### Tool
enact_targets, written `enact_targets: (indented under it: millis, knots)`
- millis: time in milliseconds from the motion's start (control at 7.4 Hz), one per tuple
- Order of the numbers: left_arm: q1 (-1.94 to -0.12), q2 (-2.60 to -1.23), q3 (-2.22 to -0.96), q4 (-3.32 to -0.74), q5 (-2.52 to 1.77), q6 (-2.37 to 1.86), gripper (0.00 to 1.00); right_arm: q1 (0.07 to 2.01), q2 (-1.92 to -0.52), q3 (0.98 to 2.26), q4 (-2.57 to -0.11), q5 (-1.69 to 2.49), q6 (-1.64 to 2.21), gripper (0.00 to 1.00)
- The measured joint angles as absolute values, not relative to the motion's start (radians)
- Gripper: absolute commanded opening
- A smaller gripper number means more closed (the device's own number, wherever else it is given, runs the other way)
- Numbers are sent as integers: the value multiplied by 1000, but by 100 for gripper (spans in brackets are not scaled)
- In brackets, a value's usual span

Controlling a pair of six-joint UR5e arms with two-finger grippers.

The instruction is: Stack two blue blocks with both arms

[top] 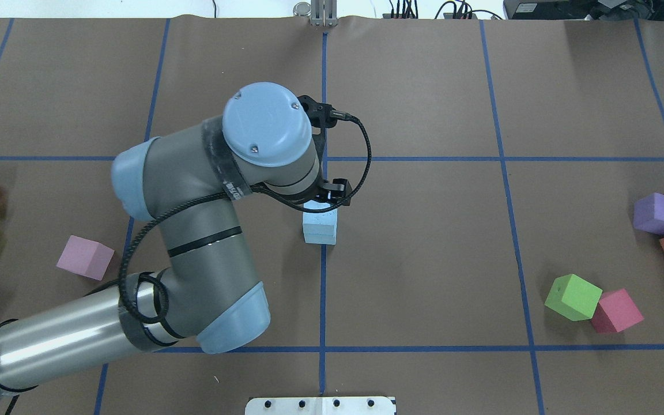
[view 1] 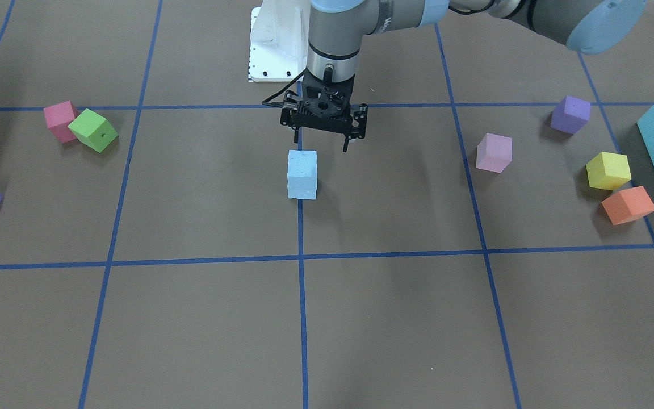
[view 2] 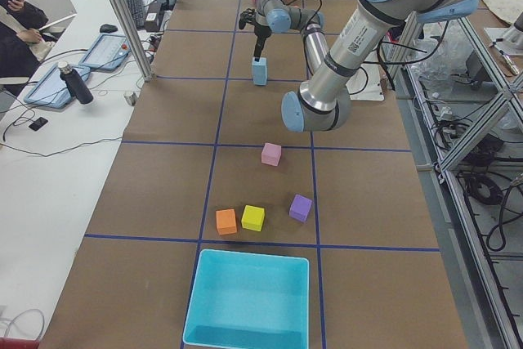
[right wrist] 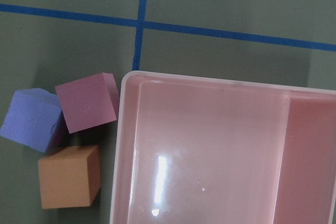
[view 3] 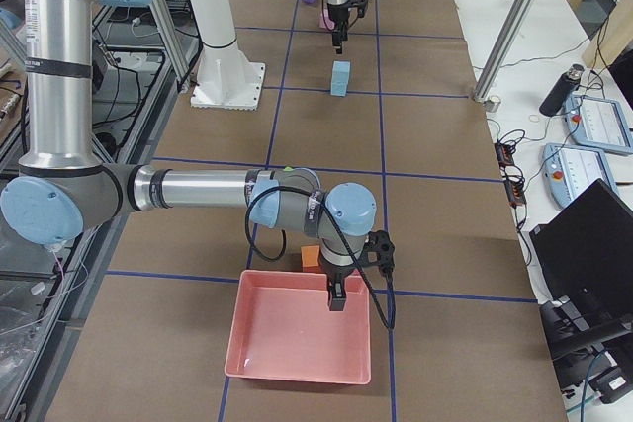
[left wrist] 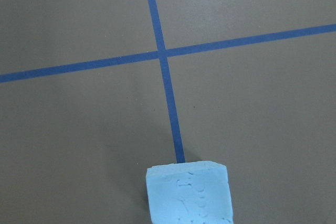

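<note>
your left gripper (view 1: 321, 141) has its fingers (view 1: 346, 145) spread wide with nothing between them. it hangs clear of the blue blocks (view 1: 302, 174), at one o'clock of them in the front-facing view, not touching. from the wrist the left arm (top: 193, 242) runs off toward seven o'clock in the overhead view. the two blue blocks stand one on top of the other, edges nearly flush, on the tape line (view 1: 303, 318) down the middle of the table (view 1: 202, 329). in the left wrist view the pitted top face of the upper block sits at six o'clock. your right gripper (view 3: 336, 295) shows only in the side view, pointing down over a pink tray (view 3: 287, 338); you cannot tell there how wide it stands. at nine o'clock of the tray in the right wrist view lie a purple cube (right wrist: 31, 120), a magenta cube (right wrist: 86, 102) and an orange cube (right wrist: 68, 177), the magenta one just beside the rim.
</note>
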State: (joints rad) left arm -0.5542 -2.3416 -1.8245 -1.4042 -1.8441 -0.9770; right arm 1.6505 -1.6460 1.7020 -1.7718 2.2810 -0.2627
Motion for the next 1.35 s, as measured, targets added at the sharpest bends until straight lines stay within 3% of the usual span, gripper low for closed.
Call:
enact_targets:
  millis: [405,676,1081,1351]
  knots:
    - [-688,-2081,-1992,-1414,-1945,-671,98,1651,-1647,1700,-1772,2281,-262,100]
    - [-894,-1908,-2026,-1417,-2160,-399,98,1651,-1647,1700,-1772,2281,-262,100]
    - [-1224,-1661,-1968,-1418,-2322,-68,98,1651,-1651,1701,-1772,2283,-262,100]
    - [-1404,-1585,-1821,-1419,-2327,187,98,1651,-1652,1702,-1772,2284,-262,100]
